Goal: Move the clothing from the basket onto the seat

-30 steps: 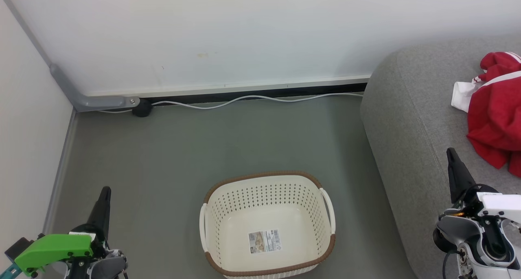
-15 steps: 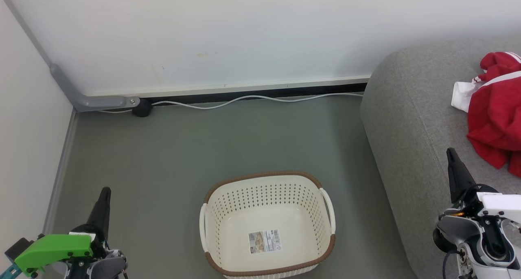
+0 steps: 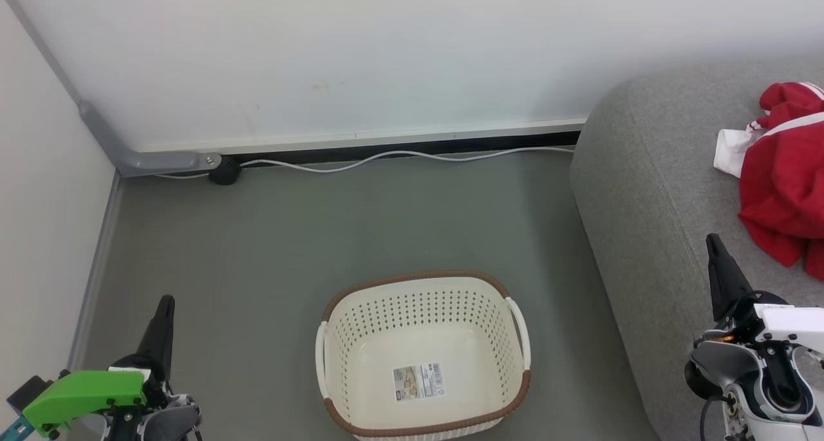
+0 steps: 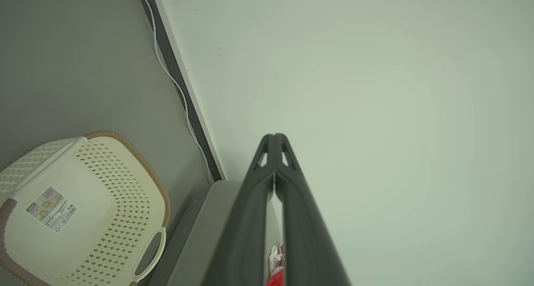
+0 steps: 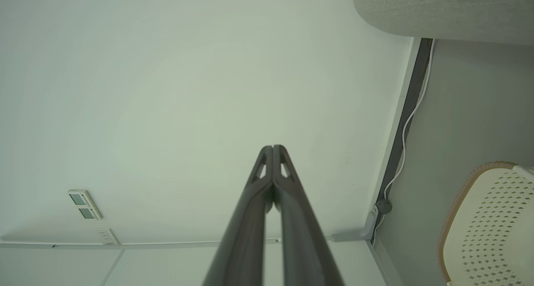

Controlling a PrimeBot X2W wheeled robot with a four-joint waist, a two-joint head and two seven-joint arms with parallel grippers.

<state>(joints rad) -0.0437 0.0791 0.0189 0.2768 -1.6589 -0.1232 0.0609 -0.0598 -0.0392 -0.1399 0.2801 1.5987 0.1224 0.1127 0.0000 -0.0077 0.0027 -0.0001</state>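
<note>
**Item 1.** We recorded the cream-white perforated plastic laundry basket (image 3: 420, 307) with its brown woven-look rim. It stood upright on the grey-green floor (image 3: 322, 222), toward the robot's side of it and just off the seat's flank. We found nothing in it, and only the small paper label (image 3: 418, 381) showed on its base.

**Item 2.** The soft, bright red, white-striped fabric clothing (image 3: 782, 183) lay heaped on the large light grey upholstered sofa seat (image 3: 644, 190). It sat well in from that cushion's rounded corner and from its floor-side edge. We judged it far enough onto the cushion not to slide off, and the transfer itself complete.

**Item 3.** The left gripper (image 3: 165, 302) hung over the floor's left side, beside the basket and well apart from it. Its two long dark fingers (image 4: 250, 219) were pressed together tip to tip, with nothing between them.

**Item 4.** The right gripper (image 3: 713, 243) stood over the seat, a little in from its floor-side edge. It was short of the clothing and not touching it, with its fingers likewise closed and empty.

We took both for a parked posture. The fingers pointed toward the wall, clear of basket and garments alike, so that nothing could be snagged.

**Sundries.** A white cable (image 3: 399, 156) ran along the floor's far edge under the white wall (image 3: 386, 55). It ended by a grey conduit (image 3: 148, 162) at the floor's far left corner.
</note>
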